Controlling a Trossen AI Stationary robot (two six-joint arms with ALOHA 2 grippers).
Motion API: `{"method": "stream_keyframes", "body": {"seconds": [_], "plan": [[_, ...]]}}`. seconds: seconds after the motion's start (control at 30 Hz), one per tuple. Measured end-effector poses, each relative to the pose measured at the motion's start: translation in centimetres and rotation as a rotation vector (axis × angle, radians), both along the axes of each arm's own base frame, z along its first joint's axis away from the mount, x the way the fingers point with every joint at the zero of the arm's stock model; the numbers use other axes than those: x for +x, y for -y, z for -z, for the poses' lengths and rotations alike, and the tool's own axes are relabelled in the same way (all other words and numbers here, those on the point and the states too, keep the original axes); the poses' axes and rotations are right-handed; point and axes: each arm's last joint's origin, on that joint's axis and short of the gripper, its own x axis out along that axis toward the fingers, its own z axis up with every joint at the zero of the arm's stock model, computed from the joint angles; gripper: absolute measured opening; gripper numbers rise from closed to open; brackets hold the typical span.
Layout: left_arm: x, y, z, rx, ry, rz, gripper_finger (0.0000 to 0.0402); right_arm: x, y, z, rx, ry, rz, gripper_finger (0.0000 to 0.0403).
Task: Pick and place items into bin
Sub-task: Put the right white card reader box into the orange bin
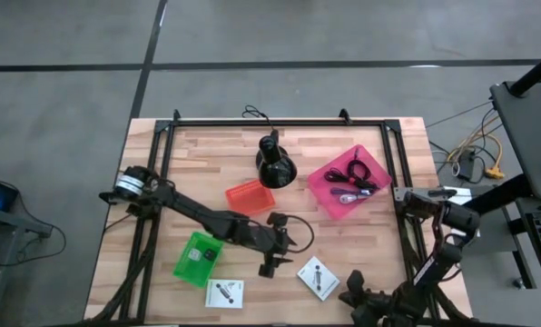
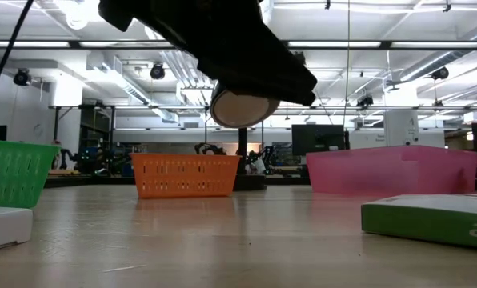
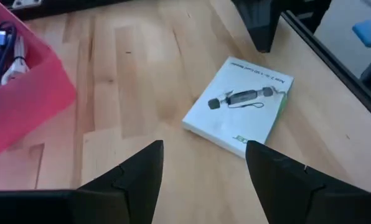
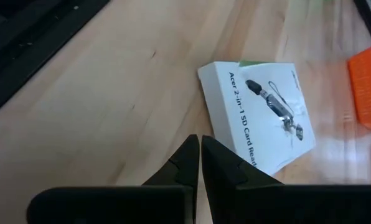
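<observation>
Two white boxed card readers w/ black print lie on the wood table (image 1: 343, 154): one (image 1: 318, 277) lower centre-right of the high view, tilted like a diamond, the other (image 1: 224, 292) lower centre-left, just below the green bin (image 1: 196, 258). Green bin sits lower left of centre and has a small dark-and-white item in it; can't tell what. Pink bin (image 1: 347, 181), upper right of centre, holds black coiled cables (image 1: 357, 173) and a thin purple cord (image 1: 348, 194). Orange bin (image 1: 246, 196) at centre looks empty from above. Black desk lamp with a cone-shaped shade (image 1: 274, 163) stands just up-right of the orange bin, apart from it.

Left gripper (image 1: 270, 265) is at lower centre of the high view, between the two boxes, over bare wood. Its wrist view shows the fingers (image 3: 139, 174) part open w/ nothing between them, the diamond-tilted box ahead and a pink bin corner at that frame's upper left.

Right gripper (image 1: 350, 297) is at the bottom edge, right of centre, near the tilted box. Its fingertips (image 4: 188, 158) are pressed together, nothing held; a white box fills that frame's centre-right, orange bin at its right edge.

Low view: orange, pink, green bins in a row across the mid-frame, dark arm overhead.
</observation>
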Motion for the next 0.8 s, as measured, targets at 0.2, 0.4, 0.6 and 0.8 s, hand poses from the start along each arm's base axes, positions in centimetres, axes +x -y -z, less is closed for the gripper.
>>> {"method": "stream_keyframes", "body": {"seconds": [0.2,0.4,0.6,0.8], "plan": [[0.7,-1.4,0.8,-0.041,-0.033,-0.013,0.0213,0.3,0.2,-0.1,0.007,-0.013,0.0,0.0008],[1.2,-1.9,2.1,-0.093,-0.077,0.045,0.0213,0.6,0.3,0.2,0.009,-0.028,0.004,0.0008],[1.3,-1.8,3.3,-0.116,-0.118,0.067,0.0212,0.7,0.2,0.1,0.011,-0.025,-0.005,0.0008],[2.3,-1.7,3.5,-0.402,-0.2,-0.066,0.0212,0.7,0.3,0.1,0.014,-0.022,-0.006,0.0008]]}}
